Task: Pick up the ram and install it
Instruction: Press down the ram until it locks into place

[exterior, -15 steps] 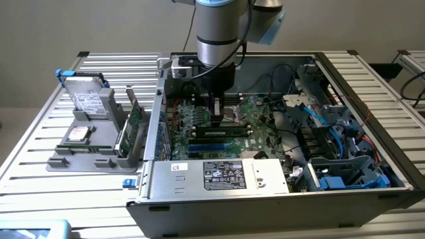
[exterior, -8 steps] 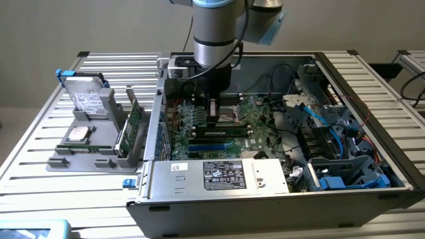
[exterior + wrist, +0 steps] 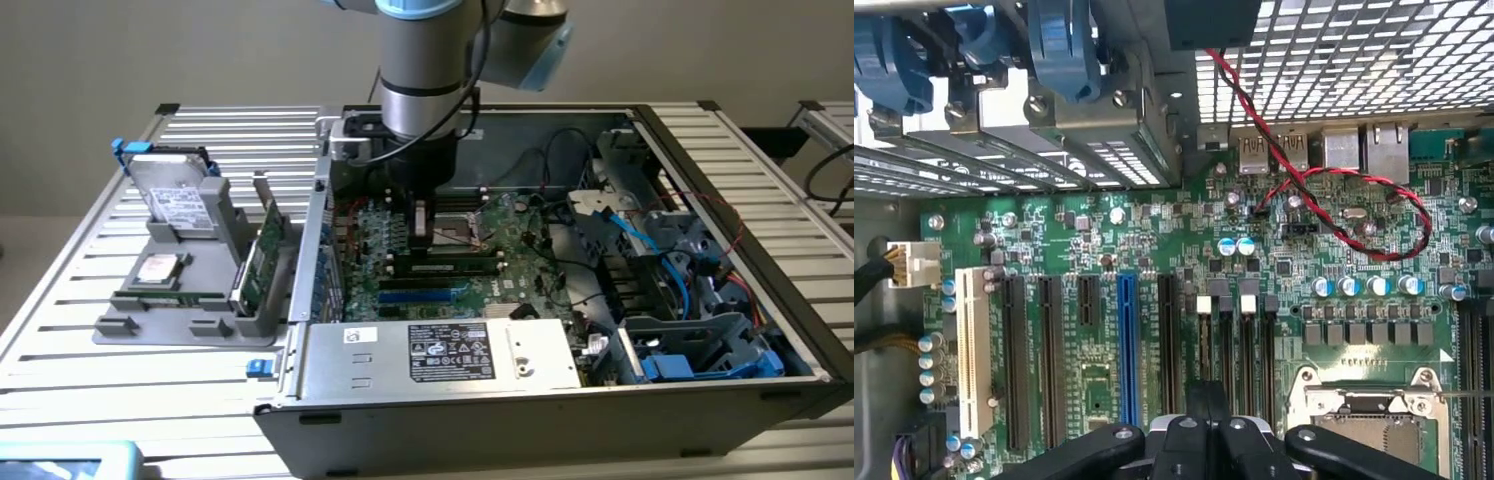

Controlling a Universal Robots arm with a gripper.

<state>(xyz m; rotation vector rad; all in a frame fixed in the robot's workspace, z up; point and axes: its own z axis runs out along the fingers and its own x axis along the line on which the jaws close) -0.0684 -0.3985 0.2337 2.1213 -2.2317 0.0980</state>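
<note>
My gripper (image 3: 424, 238) reaches down into the open computer case (image 3: 747, 300), low over the green motherboard (image 3: 514, 285). In the wrist view its black fingertips (image 3: 1206, 405) are pressed together, shut, over the row of black memory slots (image 3: 1237, 340) beside the processor socket (image 3: 1364, 410). No stick shows between the fingers. In the exterior view a long, narrow dark stick with a green edge, the ram (image 3: 451, 264), stands in those slots just below the gripper. I cannot tell whether the fingertips touch it.
A grey rack (image 3: 147, 322) at the exterior view's left holds a silver hard drive, a small square processor chip, a tall green card (image 3: 263, 250) and a thin green strip (image 3: 171, 297). A power supply (image 3: 441, 352) lines the case's near side. Blue drive brackets (image 3: 694, 365) and cables crowd its right.
</note>
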